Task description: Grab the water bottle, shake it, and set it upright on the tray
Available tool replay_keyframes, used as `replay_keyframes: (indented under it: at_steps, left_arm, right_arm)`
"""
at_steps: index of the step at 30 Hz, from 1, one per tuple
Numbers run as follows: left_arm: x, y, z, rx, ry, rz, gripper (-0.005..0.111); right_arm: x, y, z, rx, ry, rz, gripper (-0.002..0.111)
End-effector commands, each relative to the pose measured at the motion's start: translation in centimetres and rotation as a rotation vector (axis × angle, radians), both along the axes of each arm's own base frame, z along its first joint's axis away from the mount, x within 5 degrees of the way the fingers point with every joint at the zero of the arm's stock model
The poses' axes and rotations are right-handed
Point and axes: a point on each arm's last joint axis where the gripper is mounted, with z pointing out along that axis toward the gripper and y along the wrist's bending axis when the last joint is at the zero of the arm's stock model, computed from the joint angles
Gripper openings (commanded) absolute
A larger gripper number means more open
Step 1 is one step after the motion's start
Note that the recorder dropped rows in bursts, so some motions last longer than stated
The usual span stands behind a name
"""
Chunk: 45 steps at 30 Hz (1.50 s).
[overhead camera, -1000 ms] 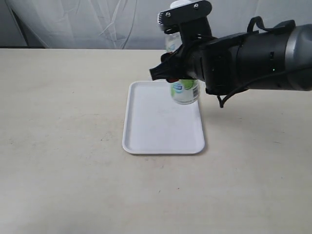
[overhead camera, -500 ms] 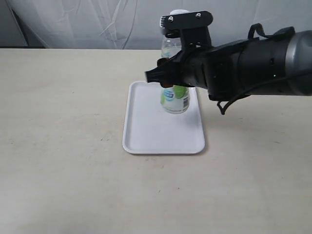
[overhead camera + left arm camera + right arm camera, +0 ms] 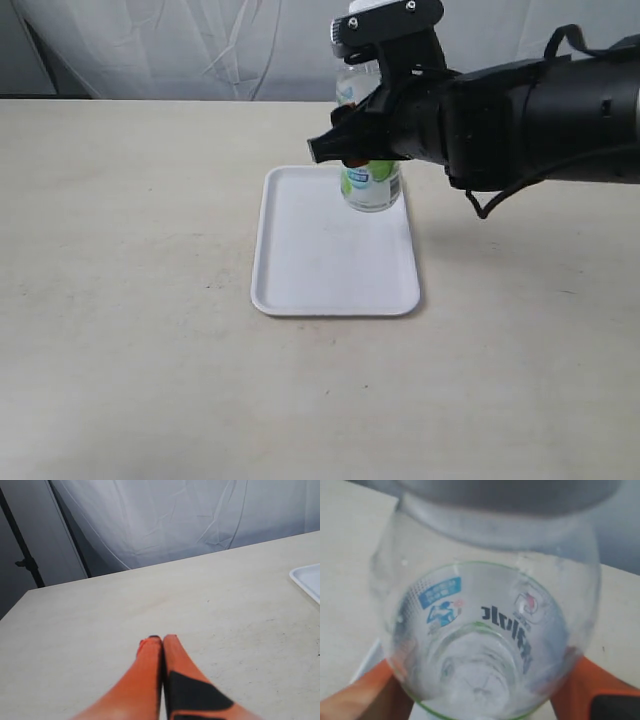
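The bottle (image 3: 372, 190) is being held upright at the upper right corner of the tray (image 3: 320, 260), the right gripper (image 3: 364, 163) clamping it.

Wide beige tabletop (image 3: 130, 300) fills the scene, matte, with a faint dark speck (image 3: 210, 285) on it. Behind its far edge hangs a wrinkled white cloth backdrop (image 3: 180, 45). Past the table's corner, 1 thin black stand (image 3: 25, 562) rises against a grey wall (image 3: 55, 545).

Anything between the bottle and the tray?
Nothing visible. The right gripper holds the bottle over the tray, near its far right corner in the exterior view; the surface beneath looks bare.
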Motion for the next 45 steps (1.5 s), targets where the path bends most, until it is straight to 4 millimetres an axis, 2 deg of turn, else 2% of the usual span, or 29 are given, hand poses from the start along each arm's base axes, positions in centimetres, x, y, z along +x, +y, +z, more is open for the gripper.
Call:
replay_keyframes:
  at_steps: [1, 4, 6, 8, 11, 12, 13, 17, 18, 19, 23, 24, 26, 28, 29, 30, 31, 33, 34, 35, 37, 38, 41, 42, 43, 45]
  left_arm:
    - [0.0, 0.0, -0.1, -0.005, 0.001, 0.0, 0.0]
    - [0.0, 0.0, -0.1, -0.005, 0.001, 0.0, 0.0]
    - [0.0, 0.0, -0.1, -0.005, 0.001, 0.0, 0.0]
    - [0.0, 0.0, -0.1, -0.005, 0.001, 0.0, 0.0]
    - [0.0, 0.0, -0.1, -0.005, 0.001, 0.0, 0.0]
    - [0.0, 0.0, -0.1, -0.005, 0.001, 0.0, 0.0]
    - [0.0, 0.0, -0.1, -0.005, 0.001, 0.0, 0.0]
    - [0.0, 0.0, -0.1, -0.005, 0.001, 0.0, 0.0]
    - [0.0, 0.0, -0.1, -0.005, 0.001, 0.0, 0.0]
    - [0.0, 0.0, -0.1, -0.005, 0.001, 0.0, 0.0]
    - [0.0, 0.0, -0.1, -0.005, 0.001, 0.0, 0.0]
    - [0.0, 0.0, -0.1, -0.005, 0.001, 0.0, 0.0]
    - [0.0, 0.0, -0.1, -0.005, 0.001, 0.0, 0.0]
    - [0.0, 0.0, -0.1, -0.005, 0.001, 0.0, 0.0]
    - [0.0, 0.0, -0.1, -0.005, 0.001, 0.0, 0.0]
    - [0.0, 0.0, -0.1, -0.005, 0.001, 0.0, 0.0]
    - [0.0, 0.0, -0.1, -0.005, 0.001, 0.0, 0.0]
    - [0.0, 0.0, -0.1, -0.005, 0.001, 0.0, 0.0]
    - [0.0, 0.0, -0.1, -0.005, 0.001, 0.0, 0.0]
    - [0.0, 0.0, -0.1, -0.005, 0.001, 0.0, 0.0]
    - [0.0, 0.0, -0.1, -0.005, 0.001, 0.0, 0.0]
    - [0.0, 0.0, -0.1, -0.005, 0.001, 0.0, 0.0]
    - [0.0, 0.0, -0.1, -0.005, 0.001, 0.0, 0.0]
    - [0.0, 0.0, -0.1, -0.005, 0.001, 0.0, 0.0]
    - [0.0, 0.0, -0.1, -0.005, 0.001, 0.0, 0.0]
    - [0.0, 0.0, -0.1, -0.005, 0.001, 0.0, 0.0]
  right_arm:
    - [-0.3, -0.5, 0.7, 0.031, -0.011, -0.016, -0.001]
    - [-0.8, -0.3, -2.7, -0.018, 0.076, 0.032, -0.001]
    - [-0.8, -0.4, -3.1, -0.031, 0.085, 0.024, -0.001]
    - [-0.7, -0.3, -1.9, -0.003, 0.059, 0.025, -0.001]
    - [-0.9, -0.5, 1.5, 0.07, -0.013, 0.026, -0.001]
    - [-1.0, -0.5, 2.0, 0.087, -0.02, 0.032, -0.001]
    - [-1.0, -0.3, 2.0, 0.096, -0.014, 0.046, -0.001]
    - [-1.1, 0.1, -2.1, 0.033, 0.088, 0.075, -0.001]
    - [-1.1, 0.1, -2.4, 0.028, 0.092, 0.073, -0.001]
    - [-1.1, 0.0, -2.2, 0.027, 0.085, 0.065, -0.001]
    - [-1.1, -0.4, 2.6, 0.114, -0.025, 0.04, -0.001]
    - [-1.2, -0.5, 3.1, 0.13, -0.032, 0.043, -0.001]
    - [-1.4, 0.0, 3.0, 0.164, -0.009, 0.086, -0.001]
    - [-1.6, 0.9, 2.0, 0.156, 0.02, 0.173, -0.001]
    - [-1.3, 0.8, 1.6, 0.118, 0.009, 0.157, -0.001]
    - [-0.8, 0.1, 1.2, 0.074, -0.004, 0.071, -0.001]
    - [0.0, -1.3, 1.1, 0.027, -0.029, -0.116, -0.001]
    - [0.5, -2.4, 0.8, 0.026, -0.043, -0.291, -0.001]
    - [0.4, -2.1, 0.6, 0.027, -0.03, -0.24, -0.001]
    - [0.0, -1.0, 0.3, 0.05, 0.002, -0.111, -0.001]
    - [-1.4, 1.4, 0.3, 0.074, 0.024, 0.231, -0.001]
    - [-1.4, 1.5, 0.3, 0.055, 0.014, 0.255, -0.001]
    - [0.1, -0.5, 0.7, 0.078, -0.003, -0.135, -0.001]
    - [0.3, -0.8, 0.6, 0.076, -0.007, -0.18, -0.001]
    - [0.2, -0.4, 0.6, 0.054, -0.008, -0.115, -0.001]
    - [-0.7, 1.3, 0.5, 0.002, -0.021, 0.165, -0.001]
